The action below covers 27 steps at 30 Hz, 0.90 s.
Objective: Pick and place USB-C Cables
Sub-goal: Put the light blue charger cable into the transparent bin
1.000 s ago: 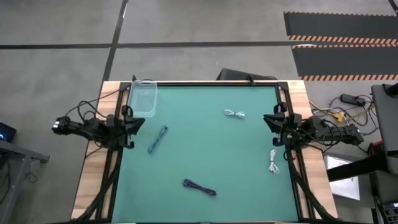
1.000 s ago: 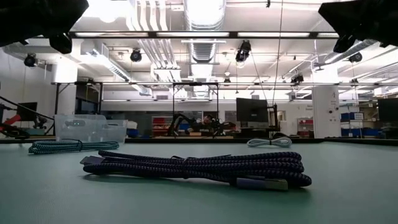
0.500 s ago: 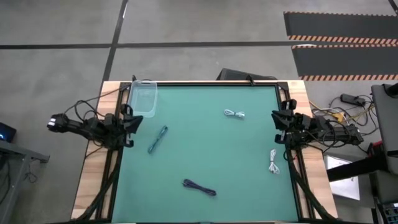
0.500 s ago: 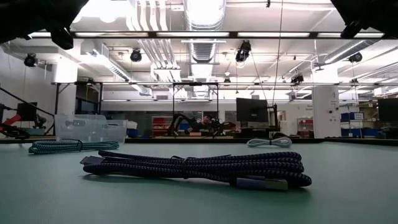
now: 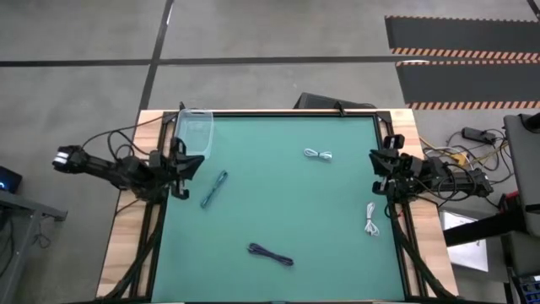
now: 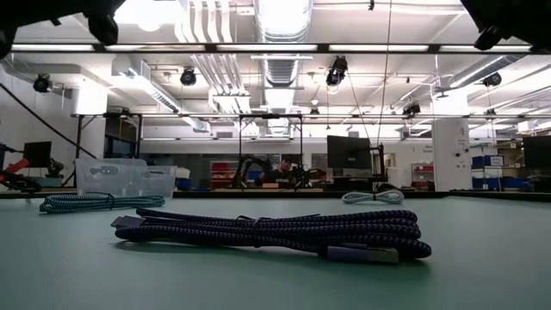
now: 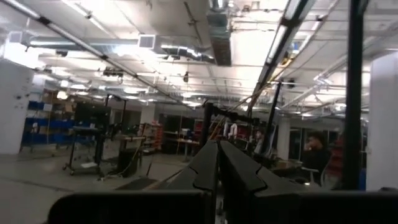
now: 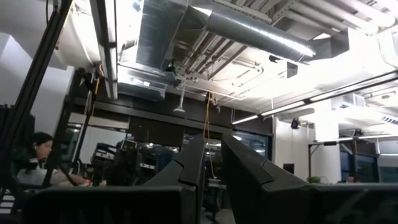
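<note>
Meanwhile left gripper (image 5: 187, 162) moved slightly out over table; USB-C Cables (image 5: 213, 188) unmoved.

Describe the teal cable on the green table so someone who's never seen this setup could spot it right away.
Start at the clear plastic container in the far left corner of the green table. Just in front of it, toward the table's middle, lies the teal cable, a slim diagonal bundle. It is the only teal one; the others are white or dark.

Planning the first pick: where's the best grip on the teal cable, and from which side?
Grip the teal cable at mid-bundle, coming straight down, fingers spanning its narrow width. It lies flat as a slim diagonal bundle, clear of the clear container, and nearest the left gripper.
</note>
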Available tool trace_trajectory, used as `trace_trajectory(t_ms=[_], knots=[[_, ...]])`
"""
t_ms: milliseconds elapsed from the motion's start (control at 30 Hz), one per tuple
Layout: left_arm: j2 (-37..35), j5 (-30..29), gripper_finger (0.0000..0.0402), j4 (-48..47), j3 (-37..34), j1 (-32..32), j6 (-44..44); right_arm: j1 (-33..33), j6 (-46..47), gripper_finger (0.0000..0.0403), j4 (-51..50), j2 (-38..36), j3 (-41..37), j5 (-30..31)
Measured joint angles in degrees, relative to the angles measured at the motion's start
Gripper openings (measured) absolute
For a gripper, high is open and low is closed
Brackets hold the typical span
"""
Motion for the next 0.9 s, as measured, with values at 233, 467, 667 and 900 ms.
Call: trace_trajectory(t_ms=[233,467,667,900], knots=[[9.42,-3.11,0.0001,-0.05,6.21,0.04,-3.6,0.0,-0.92,0.0043,0.46,0.0,0.0,0.01],[19.64,-3.15,0.0001,-1.42,12.93,0.07,-4.61,0.0,-2.21,0.0043,0.66,0.0,0.0,0.03],[26.02,-3.29,0.0001,-6.57,19.25,0.11,-4.6,0.0,-2.22,0.0043,1.31,-0.04,0.0,0.03],[31.45,-3.32,0.0001,-13.32,26.58,1.72,-4.54,-0.02,-2.13,0.0043,1.6,-0.04,0.0,0.03]])
